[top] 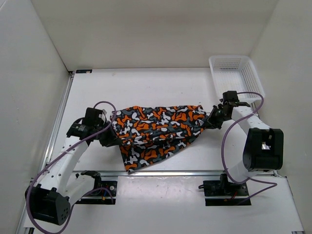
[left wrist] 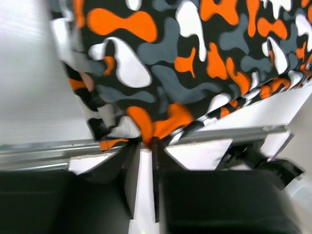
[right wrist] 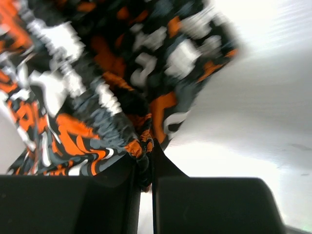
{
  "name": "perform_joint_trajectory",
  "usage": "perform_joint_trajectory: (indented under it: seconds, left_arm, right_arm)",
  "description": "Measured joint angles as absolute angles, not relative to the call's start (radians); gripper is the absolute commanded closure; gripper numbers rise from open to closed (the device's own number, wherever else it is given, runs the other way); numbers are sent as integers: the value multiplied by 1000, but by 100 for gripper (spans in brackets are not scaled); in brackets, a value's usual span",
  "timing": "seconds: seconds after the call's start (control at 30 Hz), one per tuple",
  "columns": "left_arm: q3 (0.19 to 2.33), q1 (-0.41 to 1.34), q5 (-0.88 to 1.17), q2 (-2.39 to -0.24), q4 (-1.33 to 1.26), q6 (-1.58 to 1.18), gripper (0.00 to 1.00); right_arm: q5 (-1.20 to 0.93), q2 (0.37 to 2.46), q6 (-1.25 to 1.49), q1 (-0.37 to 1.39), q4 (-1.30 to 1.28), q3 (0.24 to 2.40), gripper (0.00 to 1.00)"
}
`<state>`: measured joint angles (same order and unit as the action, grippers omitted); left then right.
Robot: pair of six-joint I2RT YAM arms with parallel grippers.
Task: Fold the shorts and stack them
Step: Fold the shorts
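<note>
The shorts (top: 156,131), printed in orange, white, black and grey blotches, hang stretched between my two grippers over the middle of the table, with the lower part draping toward the front edge. My left gripper (top: 114,139) holds their left end. In the left wrist view its jaws (left wrist: 145,142) stand almost together, pinching an orange fold of the shorts (left wrist: 185,63) at the tips. My right gripper (top: 210,121) holds the right end. The right wrist view shows it (right wrist: 146,148) shut on a bunched edge of the shorts (right wrist: 87,97).
A white mesh basket (top: 236,73) stands at the back right corner, just behind the right arm. A metal rail (top: 185,172) runs along the table's front edge, below the draped fabric. White walls close in the left, back and right sides.
</note>
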<state>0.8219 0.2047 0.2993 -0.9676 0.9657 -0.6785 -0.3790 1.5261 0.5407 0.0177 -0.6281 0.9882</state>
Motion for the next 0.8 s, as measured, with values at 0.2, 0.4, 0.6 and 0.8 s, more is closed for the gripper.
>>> perform_joint_trajectory:
  seconds: [0.2, 0.4, 0.6, 0.8]
  left_arm:
    - [822, 233, 248, -1070, 980, -688, 28]
    - [873, 234, 207, -1189, 1009, -689, 29]
    - [894, 283, 185, -1242, 979, -713, 28]
    - [776, 352, 167, -1293, 937, -802, 28]
  right_arm:
    - [-236, 1527, 529, -13, -585, 981, 35]
    - [-181, 1523, 524, -17, -572, 981, 35]
    - [-160, 1508, 520, -17, -572, 981, 39]
    - [-171, 1506, 514, -17, -558, 971, 57]
